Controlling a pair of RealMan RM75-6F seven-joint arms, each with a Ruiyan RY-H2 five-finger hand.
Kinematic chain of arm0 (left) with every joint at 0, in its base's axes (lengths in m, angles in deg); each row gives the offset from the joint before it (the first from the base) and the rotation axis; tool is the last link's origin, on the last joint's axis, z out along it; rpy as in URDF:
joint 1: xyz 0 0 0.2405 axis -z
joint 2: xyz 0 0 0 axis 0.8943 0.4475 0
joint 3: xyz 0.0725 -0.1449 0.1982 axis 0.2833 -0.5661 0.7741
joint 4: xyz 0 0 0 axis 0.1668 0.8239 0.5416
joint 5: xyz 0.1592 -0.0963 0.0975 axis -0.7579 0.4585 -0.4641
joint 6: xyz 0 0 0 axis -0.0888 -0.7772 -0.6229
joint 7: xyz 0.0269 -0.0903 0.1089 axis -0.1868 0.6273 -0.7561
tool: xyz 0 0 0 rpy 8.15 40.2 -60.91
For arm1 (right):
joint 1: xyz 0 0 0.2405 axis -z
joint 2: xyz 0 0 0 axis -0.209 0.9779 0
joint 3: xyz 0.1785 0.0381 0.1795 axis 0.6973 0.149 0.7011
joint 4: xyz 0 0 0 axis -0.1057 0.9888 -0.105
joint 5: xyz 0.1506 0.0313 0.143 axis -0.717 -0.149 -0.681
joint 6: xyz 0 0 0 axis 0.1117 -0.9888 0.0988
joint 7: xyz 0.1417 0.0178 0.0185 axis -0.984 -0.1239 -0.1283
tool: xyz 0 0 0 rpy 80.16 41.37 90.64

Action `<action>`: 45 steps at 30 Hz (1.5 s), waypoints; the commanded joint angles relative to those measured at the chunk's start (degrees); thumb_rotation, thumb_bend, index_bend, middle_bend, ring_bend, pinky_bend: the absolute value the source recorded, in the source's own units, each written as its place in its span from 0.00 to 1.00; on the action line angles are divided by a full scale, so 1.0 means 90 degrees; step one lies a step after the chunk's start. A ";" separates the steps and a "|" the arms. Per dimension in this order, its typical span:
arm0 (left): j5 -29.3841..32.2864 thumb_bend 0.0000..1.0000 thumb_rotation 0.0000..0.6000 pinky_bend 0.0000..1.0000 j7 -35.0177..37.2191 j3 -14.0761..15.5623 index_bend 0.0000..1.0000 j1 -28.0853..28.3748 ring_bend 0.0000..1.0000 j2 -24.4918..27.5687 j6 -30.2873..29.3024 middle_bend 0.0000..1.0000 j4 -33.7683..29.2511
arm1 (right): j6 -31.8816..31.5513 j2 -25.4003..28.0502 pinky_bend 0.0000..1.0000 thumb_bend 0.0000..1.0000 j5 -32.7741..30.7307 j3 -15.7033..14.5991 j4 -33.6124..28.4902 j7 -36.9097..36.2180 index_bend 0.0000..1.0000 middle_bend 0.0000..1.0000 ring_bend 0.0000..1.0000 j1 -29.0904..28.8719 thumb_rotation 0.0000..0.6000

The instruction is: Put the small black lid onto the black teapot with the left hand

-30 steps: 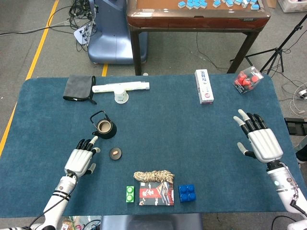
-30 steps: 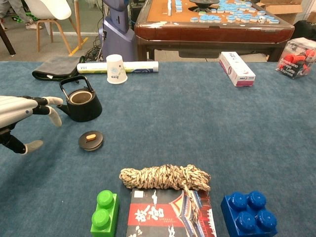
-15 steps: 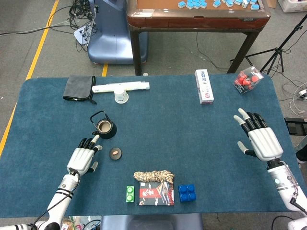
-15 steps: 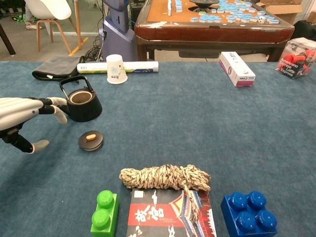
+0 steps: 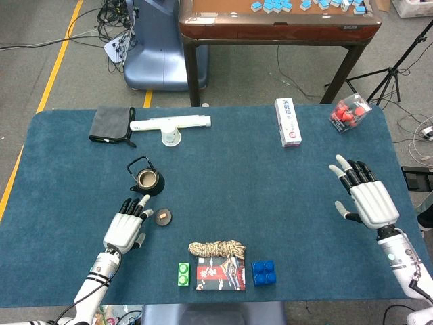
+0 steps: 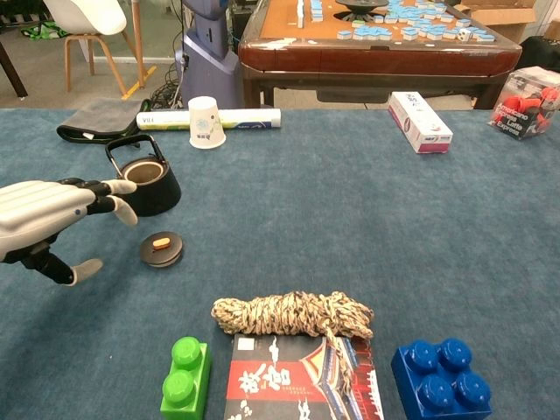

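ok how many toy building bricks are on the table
2. The green brick lies at the near edge, left of the booklet; the blue brick lies right of it. The rope bundle sits behind them. None seems hidden.

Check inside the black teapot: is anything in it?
The black teapot is uncovered, showing a tan interior with nothing visible inside; its bottom is unclear. The small black lid lies on the table.

My head view looks steeply down over the whole table (image 5: pixel 284 203) — my chest view sits low, nearer, facing forward; both share the teapot (image 5: pixel 147 180).
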 commanded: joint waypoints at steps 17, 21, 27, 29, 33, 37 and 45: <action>0.0248 0.38 1.00 0.00 -0.0272 -0.0188 0.22 0.0348 0.00 -0.0330 0.0371 0.00 0.0173 | -0.0104 0.0042 0.00 0.36 0.0031 -0.0060 0.0226 -0.0331 0.00 0.00 0.00 0.0107 1.00; 0.0361 0.38 1.00 0.00 -0.0328 -0.0259 0.22 0.0477 0.00 -0.0378 0.0499 0.00 0.0228 | -0.0104 0.0033 0.00 0.36 0.0024 -0.0054 0.0251 -0.0364 0.00 0.00 0.00 0.0106 1.00; 0.0471 0.38 1.00 0.00 -0.0298 -0.0310 0.22 0.0620 0.00 -0.0457 0.0666 0.00 0.0367 | -0.0121 0.0059 0.00 0.36 -0.0020 -0.0050 0.0275 -0.0387 0.00 0.00 0.00 0.0135 1.00; 0.0519 0.38 1.00 0.00 -0.0290 -0.0321 0.22 0.0662 0.00 -0.0477 0.0711 0.00 0.0414 | -0.0125 0.0069 0.00 0.36 -0.0043 -0.0040 0.0281 -0.0394 0.00 0.00 0.00 0.0142 1.00; 0.0560 0.38 1.00 0.00 -0.0236 -0.0342 0.22 0.0730 0.00 -0.0492 0.0769 0.00 0.0478 | -0.0090 0.0058 0.00 0.36 -0.0076 -0.0036 0.0301 -0.0387 0.00 0.00 0.00 0.0134 1.00; 0.0531 0.38 1.00 0.00 -0.0166 -0.0352 0.22 0.0780 0.00 -0.0486 0.0790 0.00 0.0505 | -0.0056 0.0036 0.00 0.36 -0.0107 -0.0027 0.0331 -0.0396 0.00 0.00 0.00 0.0121 1.00; 0.0603 0.38 1.00 0.00 -0.0096 -0.0403 0.22 0.0933 0.00 -0.0476 0.0929 0.00 0.0618 | -0.0011 0.0034 0.00 0.36 -0.0147 -0.0013 0.0354 -0.0400 0.00 0.00 0.00 0.0103 1.00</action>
